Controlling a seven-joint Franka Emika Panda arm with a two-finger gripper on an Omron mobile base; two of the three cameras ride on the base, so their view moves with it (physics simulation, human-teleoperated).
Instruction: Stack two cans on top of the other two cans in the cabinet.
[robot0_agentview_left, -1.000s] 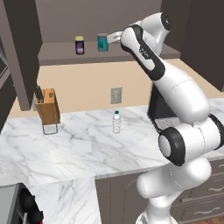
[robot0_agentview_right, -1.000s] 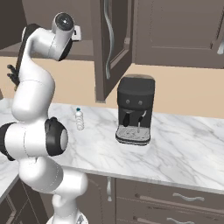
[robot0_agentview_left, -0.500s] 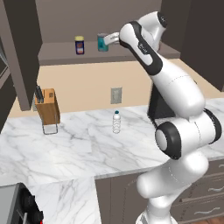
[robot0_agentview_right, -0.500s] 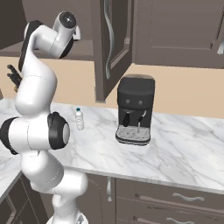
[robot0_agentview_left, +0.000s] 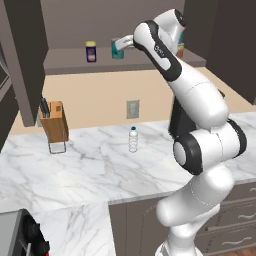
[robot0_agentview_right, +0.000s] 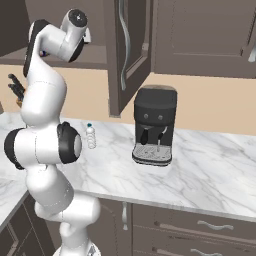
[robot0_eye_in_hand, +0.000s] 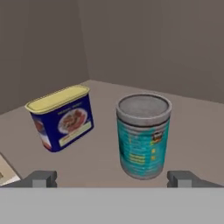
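Marble surface (robot0_agentview_left: 90, 170) runs wall to wall, white with grey veining. Landmark: black coffee machine (robot0_agentview_right: 154, 125) standing on it. Left of the machine: small clear water bottle (robot0_agentview_right: 90, 136), upright. Further left, by the tan wall (robot0_agentview_left: 100, 95): wooden knife block (robot0_agentview_left: 54, 121) with dark handles. Wall outlet (robot0_agentview_left: 132, 108) just behind the bottle. Above the machine: dark brown upper cupboards (robot0_agentview_right: 200, 35), one door (robot0_agentview_right: 127, 50) swung open. Below it: drawers with metal handles (robot0_agentview_right: 212, 226). Even, flat light.
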